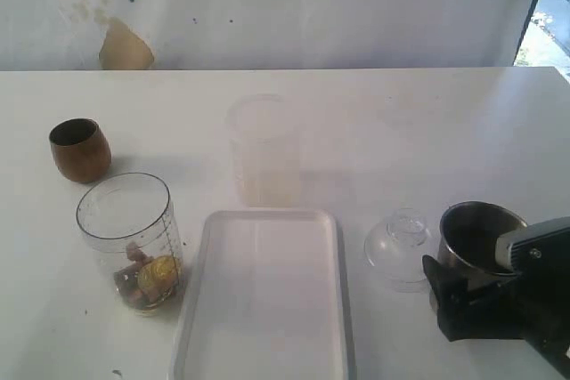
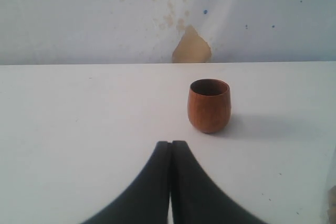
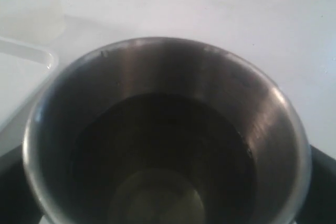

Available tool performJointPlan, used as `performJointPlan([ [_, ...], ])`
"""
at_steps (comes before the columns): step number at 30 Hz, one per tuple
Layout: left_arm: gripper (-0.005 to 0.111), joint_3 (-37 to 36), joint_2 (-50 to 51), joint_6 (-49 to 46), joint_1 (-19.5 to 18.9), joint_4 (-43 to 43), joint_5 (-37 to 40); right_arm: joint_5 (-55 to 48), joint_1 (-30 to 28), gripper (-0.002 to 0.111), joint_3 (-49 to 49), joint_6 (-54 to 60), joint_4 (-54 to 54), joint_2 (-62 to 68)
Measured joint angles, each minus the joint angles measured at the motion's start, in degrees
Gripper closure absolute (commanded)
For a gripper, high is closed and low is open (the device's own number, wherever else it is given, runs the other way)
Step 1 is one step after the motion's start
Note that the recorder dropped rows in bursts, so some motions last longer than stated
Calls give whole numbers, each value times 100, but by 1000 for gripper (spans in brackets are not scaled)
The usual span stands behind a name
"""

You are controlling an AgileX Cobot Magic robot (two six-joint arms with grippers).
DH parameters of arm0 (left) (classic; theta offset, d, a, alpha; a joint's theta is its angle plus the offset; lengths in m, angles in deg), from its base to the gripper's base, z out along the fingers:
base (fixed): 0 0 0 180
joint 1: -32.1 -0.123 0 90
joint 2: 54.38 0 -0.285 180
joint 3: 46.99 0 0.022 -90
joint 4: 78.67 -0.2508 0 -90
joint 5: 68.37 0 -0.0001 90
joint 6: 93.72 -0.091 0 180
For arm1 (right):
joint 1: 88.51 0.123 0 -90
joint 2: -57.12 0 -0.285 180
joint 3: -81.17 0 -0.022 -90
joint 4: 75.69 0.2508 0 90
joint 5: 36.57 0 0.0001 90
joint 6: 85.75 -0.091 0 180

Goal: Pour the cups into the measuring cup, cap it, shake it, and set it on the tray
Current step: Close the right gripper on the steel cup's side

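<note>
My left gripper [image 2: 170, 146] hovers well above the white table [image 1: 401, 131] with its two black fingers [image 2: 152, 187] pressed flat together, holding nothing. Ahead of it the small brown wooden cup [image 2: 209, 105] stands upright and well apart from my fingertips. My right gripper [image 1: 459, 300] has its jaws spread wide on either side of the steel tumbler [image 3: 163, 129], which stands upright between them at the right of the table. I cannot tell whether the jaws touch its wall. The inside of the tumbler is dark, and I cannot make out what is in it. The measuring cup [image 1: 125, 238] stands upright and uncapped just left of the tray [image 1: 267, 309], near the wooden cup, with a few small brown and yellow pieces at its bottom. The tray lies flat in the middle at the near edge. A clear domed lid [image 1: 401, 246] rests on the table between the tray and the tumbler, near both. A frosted beaker [image 1: 265, 150] stands upright behind the tray.
</note>
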Motion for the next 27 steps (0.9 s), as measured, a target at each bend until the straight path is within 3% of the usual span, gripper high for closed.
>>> performJointPlan([
  [27, 107, 0, 0, 0, 0, 0, 0, 645, 0, 3, 15, -69, 0, 959],
])
